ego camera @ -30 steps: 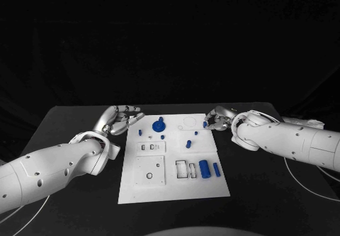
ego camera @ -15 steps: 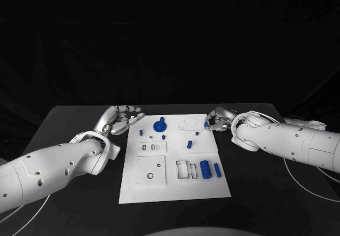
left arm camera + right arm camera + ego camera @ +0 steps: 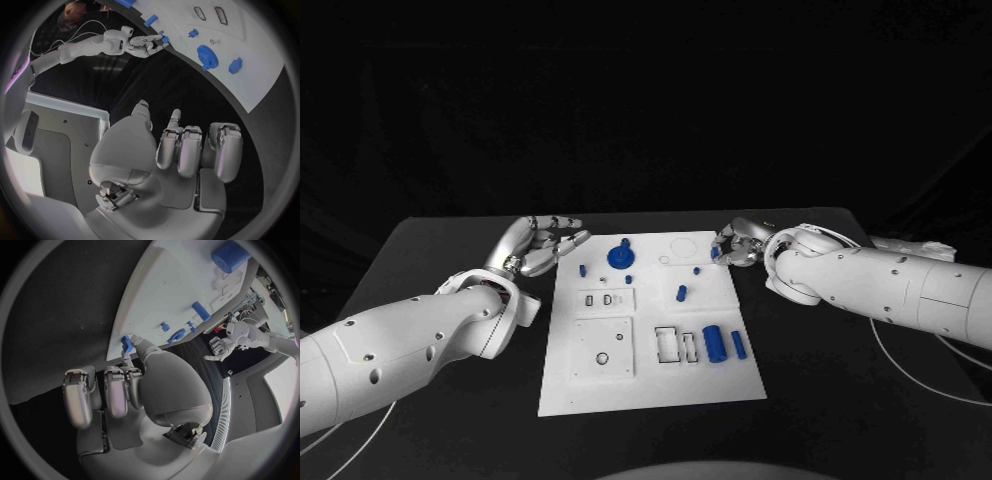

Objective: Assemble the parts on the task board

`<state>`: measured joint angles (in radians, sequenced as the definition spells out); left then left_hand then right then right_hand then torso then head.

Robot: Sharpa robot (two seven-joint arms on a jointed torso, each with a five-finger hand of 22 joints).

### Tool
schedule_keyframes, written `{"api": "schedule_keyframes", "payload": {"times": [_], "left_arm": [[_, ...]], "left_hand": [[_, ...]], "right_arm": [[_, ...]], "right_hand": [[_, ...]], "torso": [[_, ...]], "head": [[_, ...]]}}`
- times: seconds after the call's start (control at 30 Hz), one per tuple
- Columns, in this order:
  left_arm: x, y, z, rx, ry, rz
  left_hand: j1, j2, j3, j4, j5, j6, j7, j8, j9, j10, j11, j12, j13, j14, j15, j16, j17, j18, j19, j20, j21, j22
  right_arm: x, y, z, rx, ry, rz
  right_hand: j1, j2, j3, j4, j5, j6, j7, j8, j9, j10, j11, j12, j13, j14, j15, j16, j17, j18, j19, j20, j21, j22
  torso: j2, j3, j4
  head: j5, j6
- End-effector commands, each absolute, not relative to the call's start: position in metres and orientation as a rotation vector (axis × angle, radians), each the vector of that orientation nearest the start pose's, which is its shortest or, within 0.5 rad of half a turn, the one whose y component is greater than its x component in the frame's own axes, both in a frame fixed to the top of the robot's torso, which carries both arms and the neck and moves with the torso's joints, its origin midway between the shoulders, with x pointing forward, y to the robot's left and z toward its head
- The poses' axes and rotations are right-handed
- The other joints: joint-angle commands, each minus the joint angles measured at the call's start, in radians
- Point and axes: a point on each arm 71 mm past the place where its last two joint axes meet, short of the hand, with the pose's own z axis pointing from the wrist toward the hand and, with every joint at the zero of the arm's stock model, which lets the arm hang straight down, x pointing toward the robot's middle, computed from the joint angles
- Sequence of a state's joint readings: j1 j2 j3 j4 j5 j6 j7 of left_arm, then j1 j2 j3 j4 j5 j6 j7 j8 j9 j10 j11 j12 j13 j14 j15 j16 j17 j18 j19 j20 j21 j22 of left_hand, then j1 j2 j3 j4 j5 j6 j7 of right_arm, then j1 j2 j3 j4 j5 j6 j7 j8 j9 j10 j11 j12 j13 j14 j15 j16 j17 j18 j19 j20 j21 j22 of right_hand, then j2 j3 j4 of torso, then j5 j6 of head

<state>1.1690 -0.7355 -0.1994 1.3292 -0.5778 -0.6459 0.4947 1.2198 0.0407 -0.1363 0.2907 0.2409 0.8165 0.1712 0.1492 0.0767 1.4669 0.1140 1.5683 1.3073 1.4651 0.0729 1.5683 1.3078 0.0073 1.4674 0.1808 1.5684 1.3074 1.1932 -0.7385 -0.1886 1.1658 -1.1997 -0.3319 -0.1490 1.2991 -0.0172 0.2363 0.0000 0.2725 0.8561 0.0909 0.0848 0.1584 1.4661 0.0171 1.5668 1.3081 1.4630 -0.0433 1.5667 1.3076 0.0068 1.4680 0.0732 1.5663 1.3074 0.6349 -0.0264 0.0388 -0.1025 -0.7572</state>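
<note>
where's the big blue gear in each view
Head view: the blue gear lies on the far part of the task board, toward the left hand.
Left wrist view: the gear sits near the board's edge, beside a small blue part.
Right wrist view: seen edge-on, beyond the right hand.
Shared landmark: the board's white edge.

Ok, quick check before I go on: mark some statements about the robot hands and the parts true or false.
1. The right robot hand pinches a small blue peg at the task board's right edge. True.
2. The left robot hand holds the blue gear. False: it holds nothing, and the gear lies on the board.
3. A blue cylinder lies on the board's right side. True.
4. Both robot hands hover over the board's middle. False: each is at one side edge, near the far end.
</note>
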Motion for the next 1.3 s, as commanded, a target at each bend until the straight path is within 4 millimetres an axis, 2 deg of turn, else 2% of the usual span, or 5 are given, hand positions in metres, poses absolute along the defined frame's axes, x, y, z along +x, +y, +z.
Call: {"api": "schedule_keyframes", "payload": {"times": [0.03, 0.73, 1.0, 1.1, 1.3], "left_arm": [[0.4919, 0.2122, -0.2345, -0.435, 1.381, -1.111], [0.4919, 0.2119, -0.2346, -0.436, 1.382, -1.111], [0.4919, 0.2123, -0.2346, -0.436, 1.382, -1.11], [0.4918, 0.2125, -0.2345, -0.436, 1.382, -1.11], [0.4919, 0.2119, -0.2346, -0.436, 1.383, -1.111]], "left_hand": [[0.01, -0.001, -0.006, 0.001, 0.004, 0.006, 0.003, -0.006, -0.001, 0.104, -0.007, 0.002, 0.263, 0.106, -0.006, 0.003, 0.263, -0.007, 0.103, 0.004, 0.002, 0.263], [0.01, -0.001, -0.006, 0.001, 0.004, 0.006, 0.003, -0.006, -0.001, 0.104, -0.007, 0.002, 0.263, 0.106, -0.006, 0.003, 0.263, -0.007, 0.103, 0.004, 0.002, 0.263], [0.01, -0.001, -0.006, 0.001, 0.004, 0.006, 0.003, -0.006, -0.001, 0.104, -0.007, 0.002, 0.263, 0.106, -0.006, 0.003, 0.263, -0.007, 0.103, 0.004, 0.002, 0.263], [0.011, 0.0, -0.007, 0.001, 0.004, 0.006, 0.003, -0.006, -0.001, 0.104, -0.007, 0.002, 0.263, 0.106, -0.006, 0.003, 0.263, -0.007, 0.103, 0.003, 0.002, 0.263], [0.011, 0.0, -0.007, 0.001, 0.004, 0.006, 0.003, -0.006, -0.001, 0.104, -0.007, 0.002, 0.263, 0.106, -0.006, 0.003, 0.263, -0.007, 0.103, 0.003, 0.002, 0.263]], "right_arm": [[0.5238, -0.2711, -0.2622, 0.164, 1.872, 0.389], [0.5241, -0.2707, -0.2632, 0.171, 1.885, 0.38], [0.5246, -0.2708, -0.2635, 0.174, 1.886, 0.372], [0.5246, -0.2707, -0.2635, 0.172, 1.887, 0.37], [0.5247, -0.2703, -0.2634, 0.171, 1.884, 0.369]], "right_hand": [[0.0, 0.01, 0.006, -0.001, -0.005, 0.006, -0.004, 0.004, -0.001, 0.105, -0.008, 0.004, 0.263, 0.108, -0.007, 0.004, 0.263, -0.007, 0.103, -0.008, 0.004, 0.263], [-0.002, 0.014, 0.008, 0.002, -0.008, 0.013, -0.005, 0.008, -0.001, 0.105, -0.009, 0.004, 0.263, 0.108, -0.008, 0.004, 0.263, -0.007, 0.103, -0.01, 0.004, 0.263], [-0.001, 0.016, 0.009, 0.003, -0.008, 0.015, -0.005, 0.009, -0.001, 0.105, -0.009, 0.004, 0.263, 0.108, -0.009, 0.004, 0.263, -0.007, 0.103, -0.01, 0.004, 0.263], [0.001, 0.023, 0.014, 0.004, -0.004, 0.021, -0.006, 0.011, 0.0, 0.105, -0.01, 0.004, 0.263, 0.108, -0.01, 0.004, 0.263, -0.007, 0.103, -0.011, 0.004, 0.263], [0.001, 0.035, 0.02, 0.009, -0.006, 0.033, -0.007, 0.016, 0.0, 0.105, -0.011, 0.004, 0.263, 0.108, -0.011, 0.004, 0.263, -0.007, 0.103, -0.013, 0.004, 0.263]], "torso": [[0.0, 0.0009, -0.0008], [0.0, 0.0003, 0.0], [0.0, 0.0005, 0.0006], [0.001, 0.0002, -0.0005], [0.0, -0.0005, 0.0]], "head": [[0.0, -0.002], [0.012, -0.009], [0.014, -0.006], [0.02, 0.002], [0.023, 0.001]]}}
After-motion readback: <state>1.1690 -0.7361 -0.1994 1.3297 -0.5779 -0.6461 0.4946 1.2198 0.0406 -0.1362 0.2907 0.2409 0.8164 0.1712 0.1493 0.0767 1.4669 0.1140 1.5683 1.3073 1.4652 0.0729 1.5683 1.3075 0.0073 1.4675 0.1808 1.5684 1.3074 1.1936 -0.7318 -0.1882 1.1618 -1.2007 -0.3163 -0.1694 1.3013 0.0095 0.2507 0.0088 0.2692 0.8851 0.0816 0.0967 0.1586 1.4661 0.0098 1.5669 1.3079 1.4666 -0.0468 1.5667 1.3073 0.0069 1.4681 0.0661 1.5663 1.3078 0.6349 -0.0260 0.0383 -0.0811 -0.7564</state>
